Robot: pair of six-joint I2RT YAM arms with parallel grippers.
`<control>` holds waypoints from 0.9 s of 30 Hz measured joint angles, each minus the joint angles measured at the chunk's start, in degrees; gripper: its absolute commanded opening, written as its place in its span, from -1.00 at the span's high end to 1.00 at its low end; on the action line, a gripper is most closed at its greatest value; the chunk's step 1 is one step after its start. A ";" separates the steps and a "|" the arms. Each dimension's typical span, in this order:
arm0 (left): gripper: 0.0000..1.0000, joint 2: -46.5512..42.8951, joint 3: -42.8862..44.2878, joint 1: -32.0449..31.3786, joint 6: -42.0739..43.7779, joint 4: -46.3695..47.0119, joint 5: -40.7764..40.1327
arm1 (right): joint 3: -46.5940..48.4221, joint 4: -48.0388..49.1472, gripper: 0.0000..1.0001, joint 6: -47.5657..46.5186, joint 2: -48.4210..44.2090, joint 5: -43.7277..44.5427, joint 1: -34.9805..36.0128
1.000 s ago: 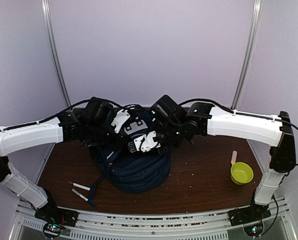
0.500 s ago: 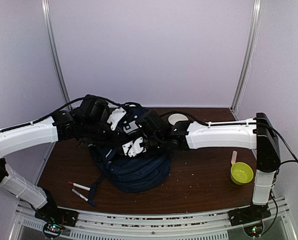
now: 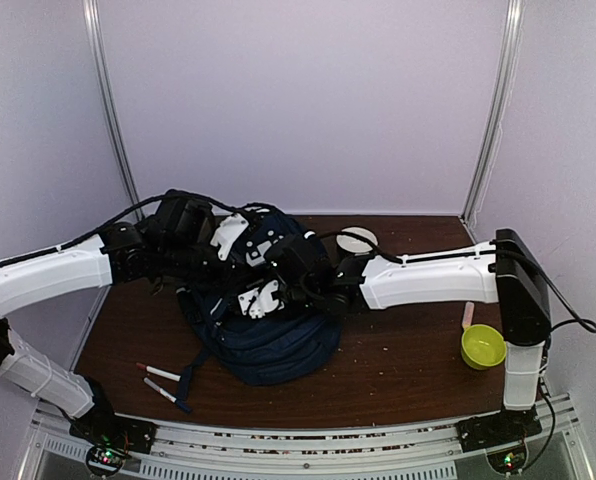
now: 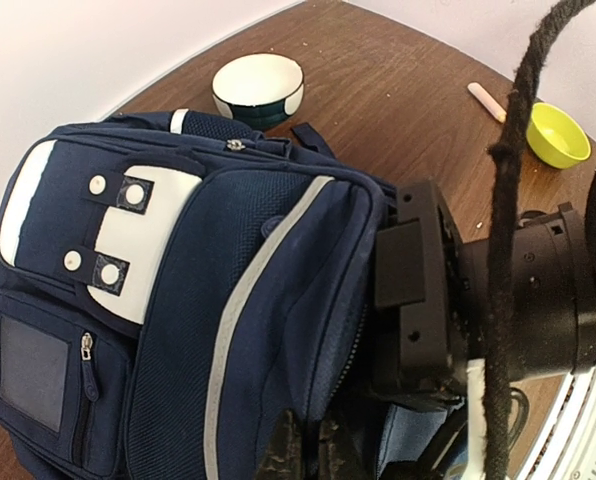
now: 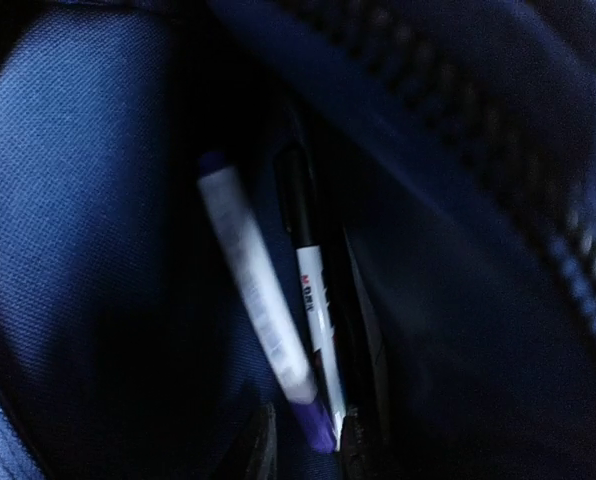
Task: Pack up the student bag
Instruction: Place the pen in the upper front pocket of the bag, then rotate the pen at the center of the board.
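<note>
Brown table (image 3: 408, 340), purple-walled cell. Item: bag (image 3: 278, 345), lying mid-table, its main pocket agape. Left gripper (image 4: 303, 452): shut tight at the bag's rim; a pinch on the fabric cannot be confirmed. Right gripper (image 5: 303, 450): driven down into the pocket within the last second, jaws since eased narrowly apart around the end of a purple marker (image 5: 258, 300), which is laid beside a black marker (image 5: 308, 270). Release is judged under way. Two pens (image 3: 158, 372) are left unpacked on the table.
</note>
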 measured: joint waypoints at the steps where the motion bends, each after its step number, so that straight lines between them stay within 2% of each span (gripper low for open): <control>1: 1.00 -0.04 -0.15 0.00 0.00 0.02 0.02 | -0.28 -0.07 0.49 0.33 -0.15 -0.09 0.07; 7: 1.00 -0.13 -0.46 -0.02 0.02 0.13 0.09 | -3.30 -5.35 0.48 3.50 -4.83 -3.34 0.11; 17: 1.00 0.17 -2.19 -0.02 0.02 2.73 0.98 | -16.68 -13.60 0.47 13.92 -25.75 -7.21 -1.70; 21: 1.00 0.83 -2.82 -0.02 0.02 4.07 1.75 | -21.59 -18.62 0.47 18.71 -30.42 -9.90 -10.29; 27: 1.00 1.46 -3.91 -0.07 0.07 5.70 2.56 | -24.74 -27.10 0.46 23.61 -31.23 -14.08 -32.54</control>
